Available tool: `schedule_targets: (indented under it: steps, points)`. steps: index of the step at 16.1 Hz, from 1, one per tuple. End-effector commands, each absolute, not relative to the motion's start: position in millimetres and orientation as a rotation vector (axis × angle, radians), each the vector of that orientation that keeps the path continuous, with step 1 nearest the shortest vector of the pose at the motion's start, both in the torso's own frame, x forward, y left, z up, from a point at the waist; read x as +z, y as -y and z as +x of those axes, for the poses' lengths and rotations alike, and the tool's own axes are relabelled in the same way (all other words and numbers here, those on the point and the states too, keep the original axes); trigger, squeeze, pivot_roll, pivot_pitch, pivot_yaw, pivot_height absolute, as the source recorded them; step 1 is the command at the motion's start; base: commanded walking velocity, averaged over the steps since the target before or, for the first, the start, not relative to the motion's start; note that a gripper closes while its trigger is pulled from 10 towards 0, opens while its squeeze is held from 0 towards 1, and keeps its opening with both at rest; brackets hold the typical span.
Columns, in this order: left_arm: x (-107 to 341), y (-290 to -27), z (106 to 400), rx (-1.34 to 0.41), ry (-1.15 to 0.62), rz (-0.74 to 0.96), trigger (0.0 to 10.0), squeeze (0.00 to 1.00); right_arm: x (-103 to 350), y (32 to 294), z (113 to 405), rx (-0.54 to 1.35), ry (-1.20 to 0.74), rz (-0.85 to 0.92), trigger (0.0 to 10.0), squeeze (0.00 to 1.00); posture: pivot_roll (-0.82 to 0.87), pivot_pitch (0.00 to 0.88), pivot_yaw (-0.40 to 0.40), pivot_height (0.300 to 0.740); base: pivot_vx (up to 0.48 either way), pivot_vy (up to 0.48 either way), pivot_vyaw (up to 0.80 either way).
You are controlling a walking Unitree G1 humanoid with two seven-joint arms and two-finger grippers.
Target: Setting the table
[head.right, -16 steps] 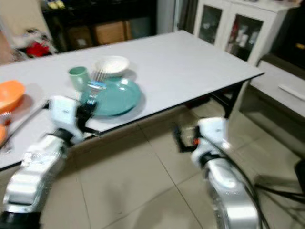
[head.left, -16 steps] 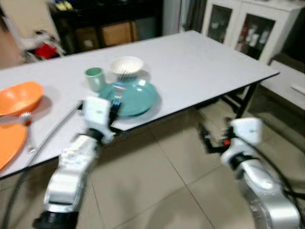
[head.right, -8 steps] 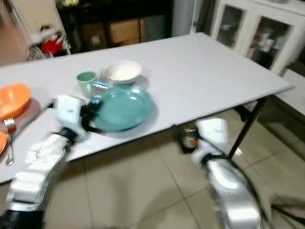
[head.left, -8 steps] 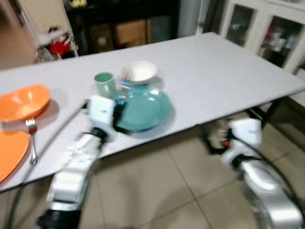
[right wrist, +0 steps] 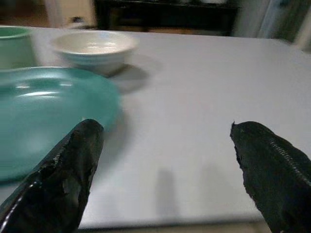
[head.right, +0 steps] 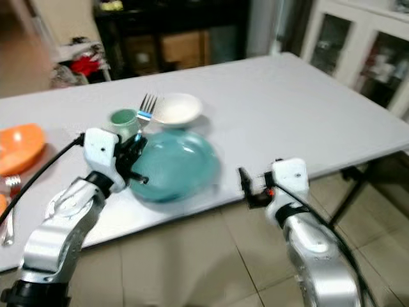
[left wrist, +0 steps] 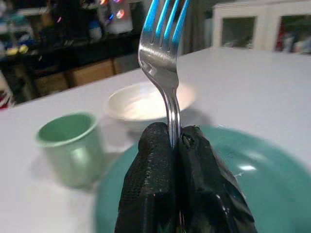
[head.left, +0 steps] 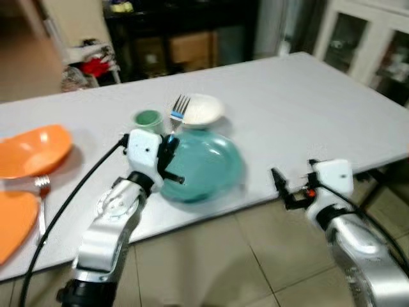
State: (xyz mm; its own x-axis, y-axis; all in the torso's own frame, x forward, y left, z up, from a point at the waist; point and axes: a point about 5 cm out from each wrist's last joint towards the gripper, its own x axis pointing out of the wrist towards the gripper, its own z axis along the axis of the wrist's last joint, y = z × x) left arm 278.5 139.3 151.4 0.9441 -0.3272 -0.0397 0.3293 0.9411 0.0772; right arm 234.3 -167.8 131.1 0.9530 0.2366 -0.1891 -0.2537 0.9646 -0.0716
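My left gripper (head.left: 170, 148) is shut on a silver fork (head.left: 177, 110), tines up, at the left edge of a teal plate (head.left: 206, 167). In the left wrist view the fork (left wrist: 166, 63) stands upright between the black fingers (left wrist: 150, 189). Just beyond the plate stand a green cup (head.left: 147, 119) and a white bowl (head.left: 200, 109). My right gripper (head.left: 279, 186) is open at the table's near edge, right of the plate, with nothing between its fingers (right wrist: 63, 174).
An orange bowl (head.left: 32, 149), an orange plate (head.left: 11, 217) and a second fork (head.left: 41, 198) lie at the table's left end. The white table (head.left: 307, 109) stretches bare to the right. White cabinets (head.left: 364, 45) stand at the far right, dark shelves behind.
The camera has come closer to the table. My left gripper, still holding the fork, has stayed over the plate's left edge. My right gripper has come up to the table's near edge.
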Motion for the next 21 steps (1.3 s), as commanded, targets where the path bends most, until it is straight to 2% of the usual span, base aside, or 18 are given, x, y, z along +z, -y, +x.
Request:
schedule_targets:
  steps: [1,3,5,6,11,13,15,16,21]
  points:
    - [153,-137,279,-0.359,-0.037,0.067,10.0,0.0,134,169,235,0.276,-0.185,-0.092,10.0,0.0,0.04,0.0,0.04,0.74,0.352,0.0,0.0]
    - [150,-134,281,-0.386,-0.09,0.066,10.0,0.0,135,168,234,0.32,-0.195,-0.098,10.0,0.0,0.04,0.0,0.038,0.74,0.159,0.0,0.0]
    - [149,-134,287,-0.374,-0.167,-0.018,10.0,0.0,136,166,233,0.388,-0.208,-0.1,10.0,0.0,0.04,0.0,0.035,0.74,0.0,0.0,0.0]
    - [145,-133,294,-0.371,-0.246,-0.016,10.0,0.0,138,165,233,0.434,-0.214,-0.102,10.0,0.0,0.04,0.0,0.036,0.74,0.0,0.0,0.0]
    - [144,-121,319,-0.37,-0.372,-0.02,10.0,0.0,142,159,235,0.574,-0.232,-0.126,10.0,0.0,0.03,0.0,0.041,0.74,0.0,0.0,0.0]
    - [145,-113,328,-0.371,-0.484,-0.107,10.0,0.0,143,153,228,0.69,-0.25,-0.149,10.0,0.0,0.03,0.0,0.045,0.74,0.0,0.0,0.0]
    - [146,-109,331,-0.374,-0.52,-0.163,10.0,0.0,143,153,226,0.715,-0.257,-0.157,10.0,0.0,0.03,0.0,0.047,0.74,0.0,0.0,0.0]
    - [144,-105,332,-0.365,-0.593,-0.218,10.0,0.0,143,154,225,0.727,-0.26,-0.16,10.0,0.0,0.03,0.0,0.047,0.74,0.0,0.0,0.0]
    - [132,-102,334,-0.284,-0.728,-0.311,10.0,0.0,143,152,218,0.779,-0.282,-0.159,10.0,0.0,0.02,0.0,0.061,0.74,0.0,0.0,0.0]
